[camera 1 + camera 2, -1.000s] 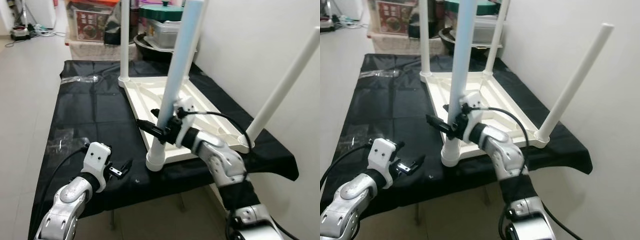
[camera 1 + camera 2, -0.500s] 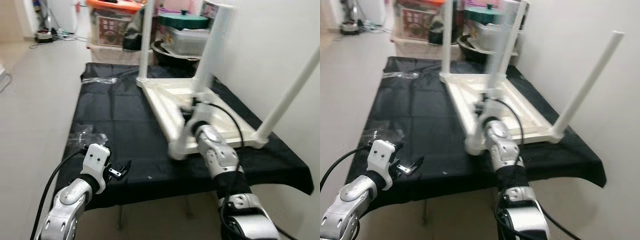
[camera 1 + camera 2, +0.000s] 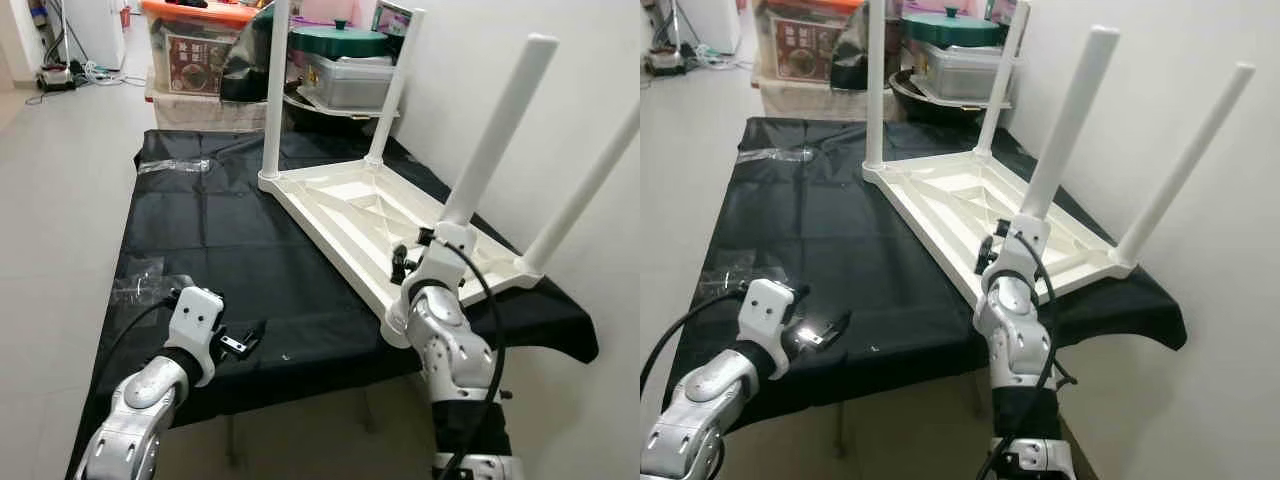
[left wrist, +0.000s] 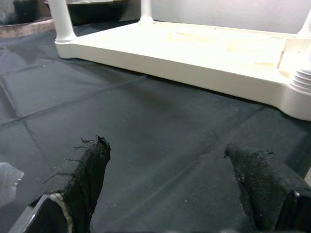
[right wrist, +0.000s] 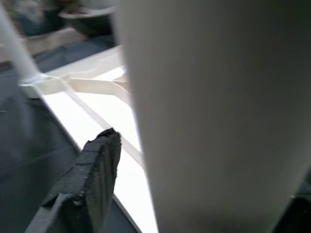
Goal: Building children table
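A white children's table [image 3: 370, 205] lies upside down on a black-covered table [image 3: 220, 230], with several white legs pointing up. My right gripper [image 3: 403, 262] is partway up the nearest leg [image 3: 495, 130], at the table's front corner. In the right wrist view the leg [image 5: 218, 121] looms close. A thin gap shows between it and one black finger [image 5: 92, 179], so the gripper is open around it. My left gripper [image 3: 245, 340] hovers low over the cloth near the front edge. It is open, with nothing between its fingers [image 4: 82, 170].
Clear plastic bags lie on the cloth at the left [image 3: 140, 280] and at the back [image 3: 175, 165]. Storage boxes [image 3: 200, 50] and a green-lidded pot [image 3: 335, 40] stand behind the table. A white wall [image 3: 600, 80] runs close along the right. Tiled floor [image 3: 60, 180] lies to the left.
The head camera has shifted. My right arm has swung to the right, so its forearm now stands upright by the nearest leg's foot. The left gripper has not moved.
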Controlling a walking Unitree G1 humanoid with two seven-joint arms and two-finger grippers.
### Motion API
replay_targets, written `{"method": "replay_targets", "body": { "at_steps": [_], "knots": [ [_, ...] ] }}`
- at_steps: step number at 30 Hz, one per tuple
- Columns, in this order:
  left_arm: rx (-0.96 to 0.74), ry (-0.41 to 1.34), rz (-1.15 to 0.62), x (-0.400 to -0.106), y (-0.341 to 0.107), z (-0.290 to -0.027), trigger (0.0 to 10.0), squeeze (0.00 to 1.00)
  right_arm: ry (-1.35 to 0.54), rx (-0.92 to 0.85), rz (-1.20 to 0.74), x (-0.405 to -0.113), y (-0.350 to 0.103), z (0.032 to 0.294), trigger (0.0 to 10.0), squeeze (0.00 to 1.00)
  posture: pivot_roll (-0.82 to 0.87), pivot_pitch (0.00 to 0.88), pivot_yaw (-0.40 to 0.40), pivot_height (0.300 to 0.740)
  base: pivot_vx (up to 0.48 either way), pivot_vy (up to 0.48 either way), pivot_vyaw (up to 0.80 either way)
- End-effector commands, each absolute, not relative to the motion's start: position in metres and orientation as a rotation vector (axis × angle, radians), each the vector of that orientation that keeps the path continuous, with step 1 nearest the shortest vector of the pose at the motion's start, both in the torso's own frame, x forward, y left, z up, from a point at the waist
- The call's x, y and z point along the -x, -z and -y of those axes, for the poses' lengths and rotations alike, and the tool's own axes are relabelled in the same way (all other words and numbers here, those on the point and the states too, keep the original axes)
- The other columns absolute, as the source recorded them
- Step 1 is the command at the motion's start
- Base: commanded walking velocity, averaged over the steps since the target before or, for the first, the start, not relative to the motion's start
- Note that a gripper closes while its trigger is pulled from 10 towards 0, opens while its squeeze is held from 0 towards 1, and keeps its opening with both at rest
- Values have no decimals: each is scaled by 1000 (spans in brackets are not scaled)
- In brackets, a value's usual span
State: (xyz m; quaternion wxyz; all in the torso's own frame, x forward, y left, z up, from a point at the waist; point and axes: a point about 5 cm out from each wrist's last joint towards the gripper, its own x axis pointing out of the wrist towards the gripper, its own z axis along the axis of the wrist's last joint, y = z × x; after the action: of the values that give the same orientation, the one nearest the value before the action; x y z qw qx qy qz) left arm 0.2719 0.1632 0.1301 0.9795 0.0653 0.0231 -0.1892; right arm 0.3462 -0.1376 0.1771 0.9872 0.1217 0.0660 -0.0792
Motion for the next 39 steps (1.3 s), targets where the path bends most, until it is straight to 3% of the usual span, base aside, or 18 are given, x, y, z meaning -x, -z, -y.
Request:
{"method": "replay_targets", "body": {
  "at_steps": [1, 3, 7, 11, 13, 20, 21, 22, 23, 24, 27, 28, 29, 32, 36, 39],
  "knots": [
    [-125, 397, -54, -271, -128, -160, 10000, 0, 31, -278, -70, -352, -195, 134, 10000, 0, 127, 0, -160, 740, 0, 0, 0],
    [-125, 396, -53, -271, -128, -160, 10000, 0, -26, -289, -46, -352, -201, 133, 10000, 0, 127, 0, -160, 740, 0, 0, 0],
    [-126, 394, -52, -272, -128, -159, 10000, 0, -505, -248, 115, -347, -230, 123, 10000, 0, 127, 0, -164, 740, 0, 0, 0],
    [-126, 393, -51, -272, -128, -159, 10000, 0, -603, -220, 126, -344, -233, 118, 10000, 0, 138, 0, -173, 740, 0, 0, 0],
    [-123, 392, -49, -273, -129, -157, 10000, 0, -803, -125, 97, -342, -225, 90, 10000, 0, 160, 0, -184, 740, 0, 0, 0],
    [-122, 395, -49, -271, -129, -156, 10000, 0, -942, 32, 32, -345, -201, 59, 10000, 0, 179, 0, -187, 740, 0, 0, 0],
    [-125, 395, -50, -271, -129, -158, 10000, 0, -943, 75, 11, -347, -195, 57, 9059, 0, 176, 0, -183, 740, 0, 0, 0],
    [-127, 395, -52, -270, -129, -161, 10000, 0, -912, 102, -17, -351, -191, 56, 5765, 0, 171, 0, -178, 740, 0, 0, 0],
    [-129, 395, -53, -270, -129, -162, 10000, 0, -856, 120, -43, -356, -187, 60, 3725, 0, 171, 0, -178, 740, 0, 0, 0],
    [-130, 397, -55, -270, -129, -162, 10000, 0, -722, 99, -76, -366, -184, 69, 0, 0, 163, 0, -174, 740, 0, 0, 0],
    [-131, 400, -55, -270, -128, -162, 10000, 0, -578, 76, -111, -374, -180, 80, 0, 0, 163, 0, -174, 740, 0, 0, 0],
    [-131, 403, -55, -271, -128, -161, 10000, 0, -349, 4, -146, -383, -176, 100, 0, 0, 155, 0, -170, 740, 0, 0, 0],
    [-131, 403, -55, -271, -128, -161, 10000, 0, -349, 4, -146, -383, -176, 100, 0, 0, 155, 0, -170, 740, 0, 0, 0],
    [-130, 410, -54, -273, -128, -157, 10000, 0, 142, -142, -244, -383, -157, 149, 0, 0, 146, 0, -163, 740, 0, 0, 0],
    [-129, 413, -55, -273, -128, -157, 10000, 0, 254, -163, -246, -374, -151, 157, 0, 0, 139, 0, -157, 740, 0, 0, 0],
    [-129, 423, -61, -272, -126, -157, 10000, 0, 435, -175, -289, -343, -139, 156, 0, 0, 126, 0, -146, 740, 0, 0, 0]
  ]
}}
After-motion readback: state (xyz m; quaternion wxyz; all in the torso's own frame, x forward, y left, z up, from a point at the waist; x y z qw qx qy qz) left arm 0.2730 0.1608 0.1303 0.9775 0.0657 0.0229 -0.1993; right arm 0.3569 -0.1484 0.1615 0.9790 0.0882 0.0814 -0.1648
